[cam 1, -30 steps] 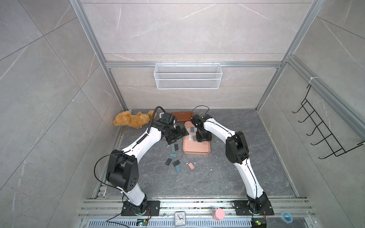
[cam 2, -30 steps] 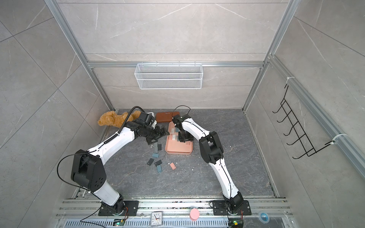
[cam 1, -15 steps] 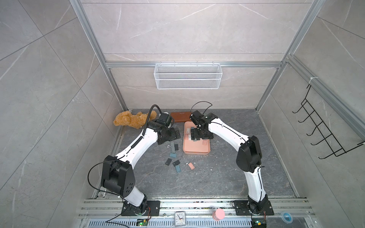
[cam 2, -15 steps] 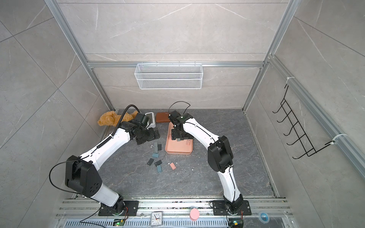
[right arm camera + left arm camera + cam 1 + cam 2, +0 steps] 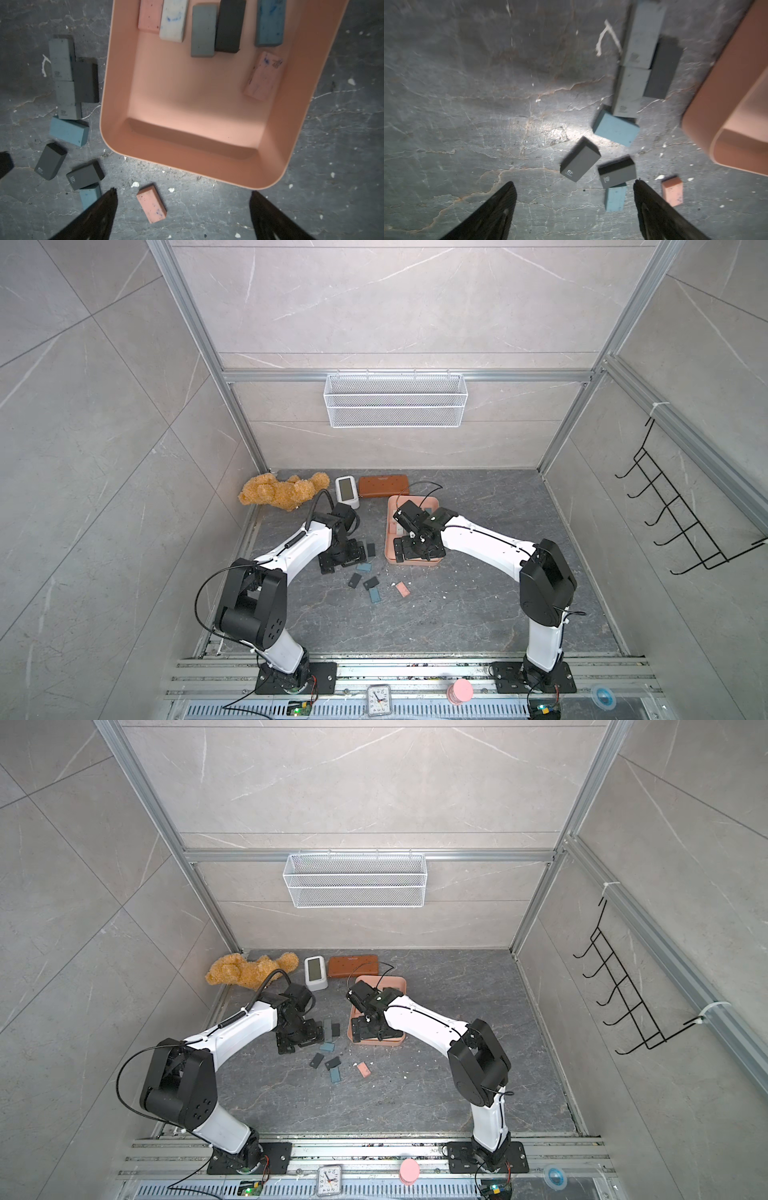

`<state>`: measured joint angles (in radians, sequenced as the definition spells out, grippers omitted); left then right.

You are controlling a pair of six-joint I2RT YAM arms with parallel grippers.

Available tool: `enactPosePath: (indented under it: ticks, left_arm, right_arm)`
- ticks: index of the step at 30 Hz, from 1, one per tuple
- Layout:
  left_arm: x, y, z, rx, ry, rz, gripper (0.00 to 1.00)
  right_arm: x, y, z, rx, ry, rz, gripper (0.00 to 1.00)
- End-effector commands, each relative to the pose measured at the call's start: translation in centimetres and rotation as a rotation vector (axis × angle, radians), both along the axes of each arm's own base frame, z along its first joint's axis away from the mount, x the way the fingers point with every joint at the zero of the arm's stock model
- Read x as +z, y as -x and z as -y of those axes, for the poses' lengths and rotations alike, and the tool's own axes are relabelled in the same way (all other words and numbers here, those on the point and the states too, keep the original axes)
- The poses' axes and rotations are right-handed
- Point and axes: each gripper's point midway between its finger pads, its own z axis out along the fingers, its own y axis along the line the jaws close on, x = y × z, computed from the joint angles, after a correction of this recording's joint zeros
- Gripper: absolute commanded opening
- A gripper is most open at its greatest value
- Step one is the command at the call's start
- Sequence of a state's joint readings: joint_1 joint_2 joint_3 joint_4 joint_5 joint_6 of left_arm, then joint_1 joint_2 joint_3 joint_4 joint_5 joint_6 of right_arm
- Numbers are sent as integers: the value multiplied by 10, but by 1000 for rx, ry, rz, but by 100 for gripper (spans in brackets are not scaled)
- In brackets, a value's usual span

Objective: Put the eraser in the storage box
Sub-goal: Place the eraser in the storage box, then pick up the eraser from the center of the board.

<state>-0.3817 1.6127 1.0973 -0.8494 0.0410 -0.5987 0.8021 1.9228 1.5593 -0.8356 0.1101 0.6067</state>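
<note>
**White arms, black joints**

The left arm (image 5: 291,553) and right arm (image 5: 482,541) share glossy white shells between black joint housings. Black cables (image 5: 199,605) loop off both. Black base plates (image 5: 326,676) show screw heads. The left gripper (image 5: 573,181) has matte black tapered fingers (image 5: 492,214).

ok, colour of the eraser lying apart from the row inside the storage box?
Pale pink with blue ink smudges; the eraser shows best in the right wrist view.

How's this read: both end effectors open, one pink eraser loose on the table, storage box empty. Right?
Not quite. The storage box is not empty: the right wrist view shows six erasers lying in it, near one end. The rest stands.
</note>
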Motion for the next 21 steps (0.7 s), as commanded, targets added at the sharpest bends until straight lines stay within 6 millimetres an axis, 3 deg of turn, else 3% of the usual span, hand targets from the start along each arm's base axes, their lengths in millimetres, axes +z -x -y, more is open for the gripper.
enactPosePath:
  ticks: [1, 9, 21]
  left_arm:
    - [-8, 15, 0, 17, 23, -49, 89]
    - [-28, 24, 1, -17, 10, -115, 84]
    - [-32, 32, -2, -126, -62, -120, 80]
  right_arm:
    - [8, 3, -8, -9, -41, 23, 100]
    - [2, 9, -17, 10, -31, 12, 100]
    - [0, 11, -15, 3, -16, 13, 100]
